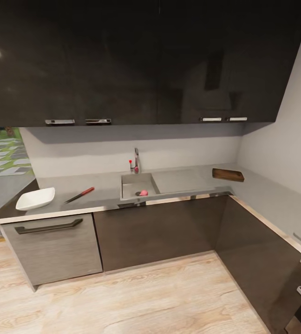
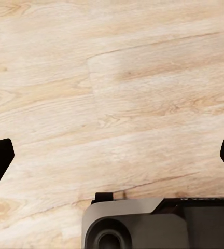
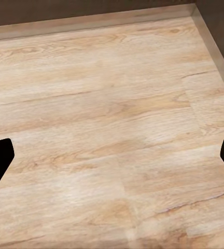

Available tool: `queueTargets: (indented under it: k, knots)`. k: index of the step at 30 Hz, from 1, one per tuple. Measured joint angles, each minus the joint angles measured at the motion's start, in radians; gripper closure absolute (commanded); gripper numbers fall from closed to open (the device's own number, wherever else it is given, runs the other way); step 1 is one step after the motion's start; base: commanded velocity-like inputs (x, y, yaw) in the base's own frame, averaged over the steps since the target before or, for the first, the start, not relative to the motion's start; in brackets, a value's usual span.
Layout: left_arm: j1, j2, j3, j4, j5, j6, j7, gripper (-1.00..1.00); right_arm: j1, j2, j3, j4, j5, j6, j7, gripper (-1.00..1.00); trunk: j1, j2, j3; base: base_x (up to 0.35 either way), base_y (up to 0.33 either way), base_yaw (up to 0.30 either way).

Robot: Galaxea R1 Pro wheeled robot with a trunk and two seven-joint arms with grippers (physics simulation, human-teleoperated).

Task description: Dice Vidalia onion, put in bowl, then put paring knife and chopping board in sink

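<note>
The countertop (image 1: 99,185) lies ahead of the robot, well apart from both claws. The sink (image 1: 139,184) sits roughly central, the onion (image 1: 143,193) in its basin. Left gripper (image 2: 112,155) and right gripper (image 3: 112,155) hang over floor, spread wide, empty; neither looks nearer.

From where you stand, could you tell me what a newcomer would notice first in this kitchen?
Probably the pinkish Vidalia onion lying in the steel sink near the drain. On the grey countertop left of the sink lie the red-handled paring knife and, farther left, the white bowl. The dark chopping board lies in the far right corner.
</note>
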Motion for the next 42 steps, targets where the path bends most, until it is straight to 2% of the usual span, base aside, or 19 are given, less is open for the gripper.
queueTargets:
  k: [7, 42]
  knots:
    - [0.0, 0.0, 0.0, -0.001, 0.0, 0.001, 0.0, -1.0, 0.0, 0.0, 0.0, 0.0, 0.0, 0.0, 0.0, -1.0, -0.027, 0.048, 0.021, 0.0, 0.0, 0.0]
    - [0.0, 0.0, 0.0, 0.0, 0.0, 0.001, 0.0, -1.0, 0.0, -0.002, 0.0, 0.0, 0.001, 0.0, 0.0, -1.0, -0.027, 0.048, 0.021, 0.0, 0.0, 0.0]
